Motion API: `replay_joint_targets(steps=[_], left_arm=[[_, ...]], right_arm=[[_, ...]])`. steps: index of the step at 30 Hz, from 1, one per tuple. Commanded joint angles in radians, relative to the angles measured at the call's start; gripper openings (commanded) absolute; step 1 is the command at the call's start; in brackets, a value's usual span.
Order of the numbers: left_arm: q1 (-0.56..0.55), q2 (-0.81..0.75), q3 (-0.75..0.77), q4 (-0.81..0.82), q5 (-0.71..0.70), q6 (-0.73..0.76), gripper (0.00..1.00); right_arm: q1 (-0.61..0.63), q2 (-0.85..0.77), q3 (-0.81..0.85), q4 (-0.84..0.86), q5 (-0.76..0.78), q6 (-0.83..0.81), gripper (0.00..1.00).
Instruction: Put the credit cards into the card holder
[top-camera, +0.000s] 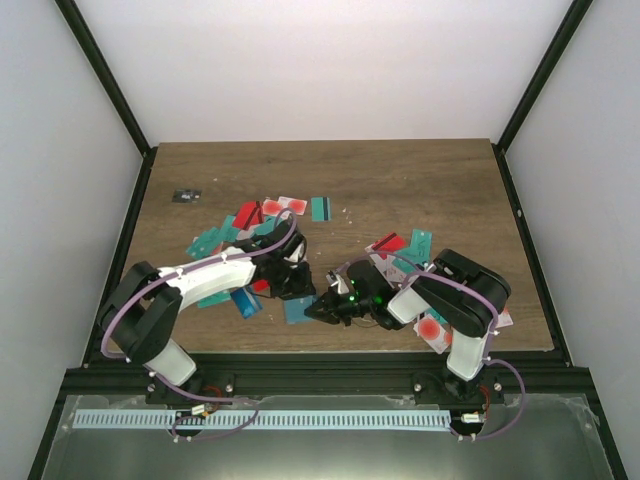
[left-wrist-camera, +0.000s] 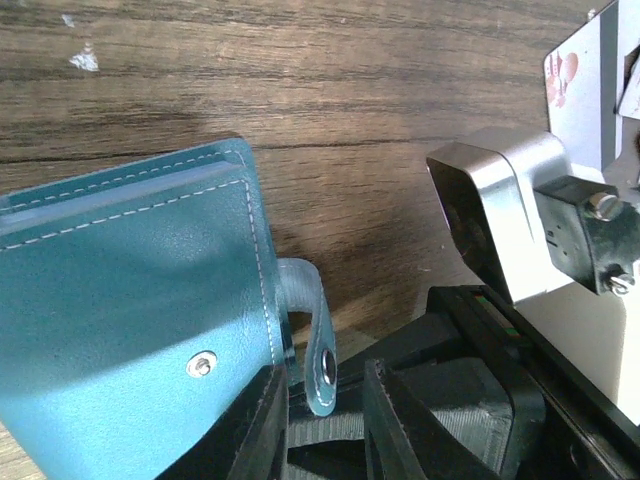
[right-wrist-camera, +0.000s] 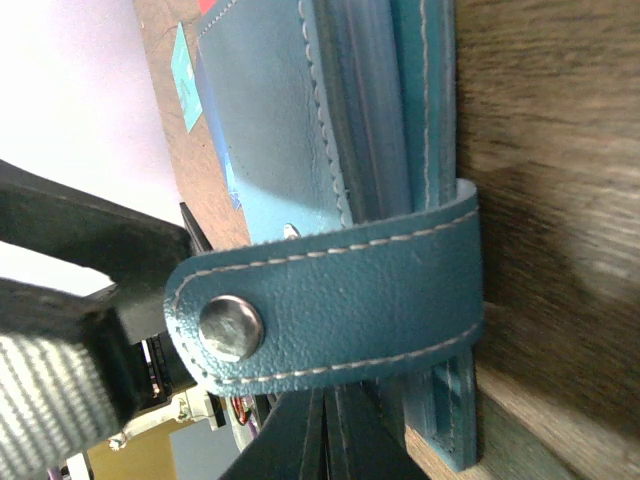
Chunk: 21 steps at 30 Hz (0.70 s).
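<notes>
A brown wooden worktop inside white walls is seen from above, with two arms reaching in from the near edge and meeting close to its front middle. The card holder, a teal-blue soft wallet with pale stitching, is found lying on the wood there, between the two claws.

The left claw is placed at the holder's far side. In the left wrist view its dark fingers are parted by a narrow gap, so it is read as released. One finger is pressed against the holder's cover. The strap is seen hanging loosely in the gap, its end apart from the small metal stud on the cover.

The right claw is brought in from the holder's right. In the right wrist view its fingers are clenched together just beneath the strap. Whether anything is pinched between them cannot be told, as the strap is laid across in front.

The credit cards are scattered over the worktop. A teal, red and white cluster is spread behind the left arm. A teal card with a dark stripe is set apart to the right of the cluster. A blue card is placed near the holder. Red and teal cards are grouped behind the right arm. A white card with a red circle is partly covered by that arm
</notes>
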Motion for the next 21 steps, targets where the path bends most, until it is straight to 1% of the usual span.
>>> replay_joint_targets(steps=[1,4,10,14,21], left_arm=[[-0.009,0.021,0.005,0.02,0.01,0.003,0.23],[-0.008,0.028,0.006,0.022,0.011,0.007,0.18],[-0.009,0.032,0.008,0.018,0.001,0.021,0.05],[-0.009,0.033,0.012,-0.003,-0.018,0.039,0.04],[-0.007,0.025,0.039,-0.085,-0.075,0.099,0.04]], right_arm=[[-0.002,0.038,-0.005,-0.138,0.057,-0.013,0.01],[-0.002,0.036,-0.005,-0.141,0.058,-0.015,0.01],[-0.002,0.035,-0.005,-0.15,0.059,-0.015,0.01],[-0.002,0.032,-0.004,-0.166,0.063,-0.015,0.01],[-0.002,0.026,0.001,-0.198,0.072,-0.005,0.01]])
